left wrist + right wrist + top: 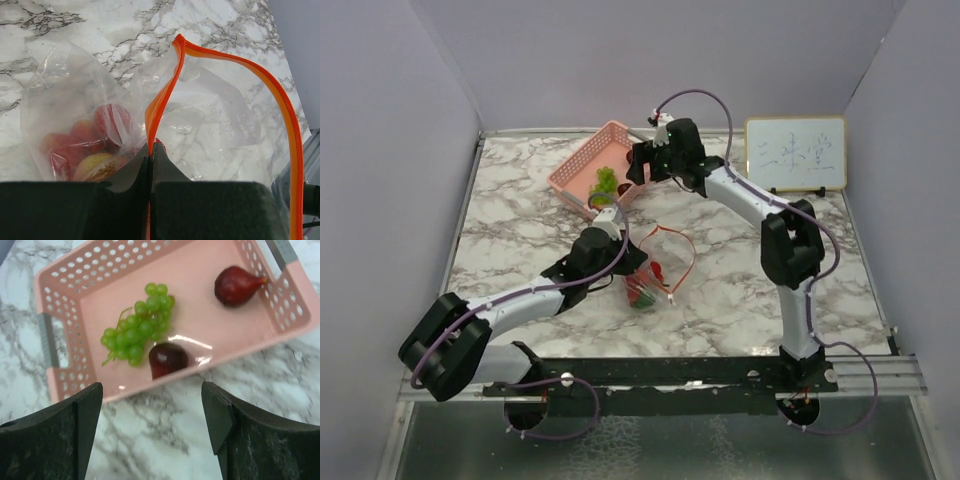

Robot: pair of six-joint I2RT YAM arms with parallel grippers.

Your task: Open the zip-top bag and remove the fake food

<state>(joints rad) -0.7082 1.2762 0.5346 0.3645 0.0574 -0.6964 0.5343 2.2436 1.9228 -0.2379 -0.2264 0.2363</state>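
Left pincer (150,152): reaching low, clamping tight on zip-top bag (215,125) strip.
Right pincer (151,400): hovering spread wide, holding nothing, by basket (210,320).

A whiteboard (795,153) is showing blue handwritten characters, too small to read. The bag (240,125) is carrying faint pale print, also illegible.

left arm (515,305), right arm (745,195): white links, black joint housings. purple cable (700,95) loops off each, more at bases, 6 o'clock. fingers (50,440) matte black, blocky.
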